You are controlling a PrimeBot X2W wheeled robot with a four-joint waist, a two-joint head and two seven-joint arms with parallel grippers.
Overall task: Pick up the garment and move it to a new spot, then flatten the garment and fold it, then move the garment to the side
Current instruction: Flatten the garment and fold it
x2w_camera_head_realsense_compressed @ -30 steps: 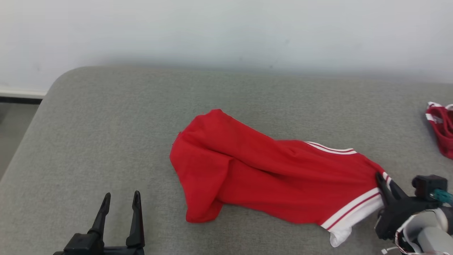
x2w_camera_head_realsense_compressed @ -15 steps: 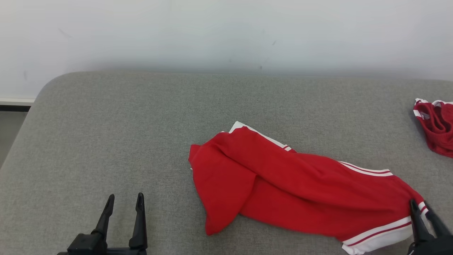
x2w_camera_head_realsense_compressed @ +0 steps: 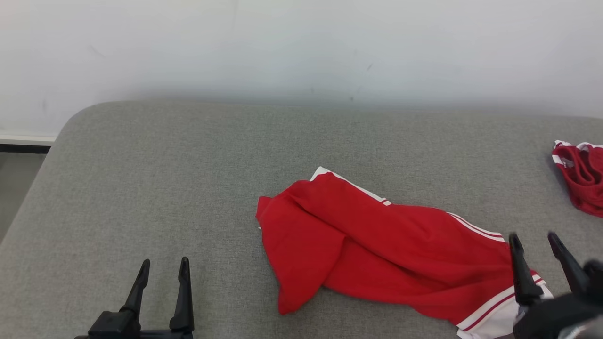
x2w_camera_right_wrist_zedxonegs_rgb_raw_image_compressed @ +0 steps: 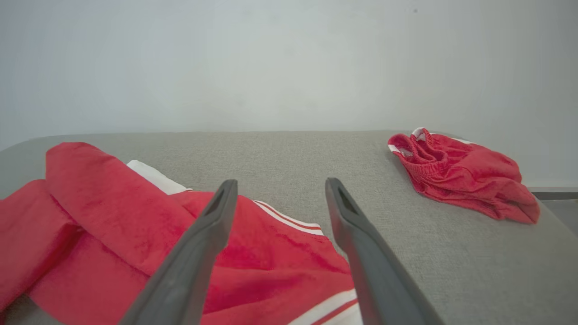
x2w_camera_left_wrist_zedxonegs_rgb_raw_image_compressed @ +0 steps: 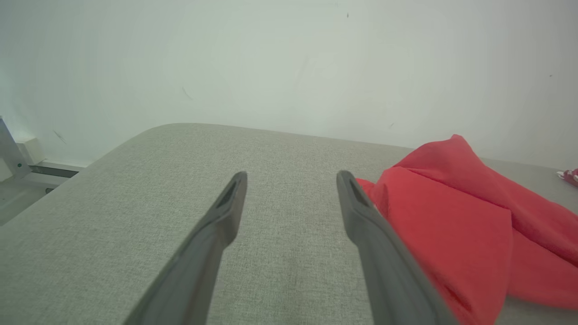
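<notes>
1. grey bench [x2w_camera_head_realsense_compressed: 141,188] spans the frame.
2. red garment [x2w_camera_head_realsense_compressed: 377,245] lies crumpled right of centre, its white-striped hem at lower right.
3. another red cloth [x2w_camera_head_realsense_compressed: 582,181] sits at the right edge.
4. right pincer [x2w_camera_head_realsense_compressed: 533,237] is spread open over that hem, holding nothing.
5. left pincer [x2w_camera_head_realsense_compressed: 165,262] is open at lower left.

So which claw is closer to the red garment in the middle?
The right. The right gripper stands open at the striped end of the red garment; the left gripper sits open off to its left, with bare grey padding between.
</notes>
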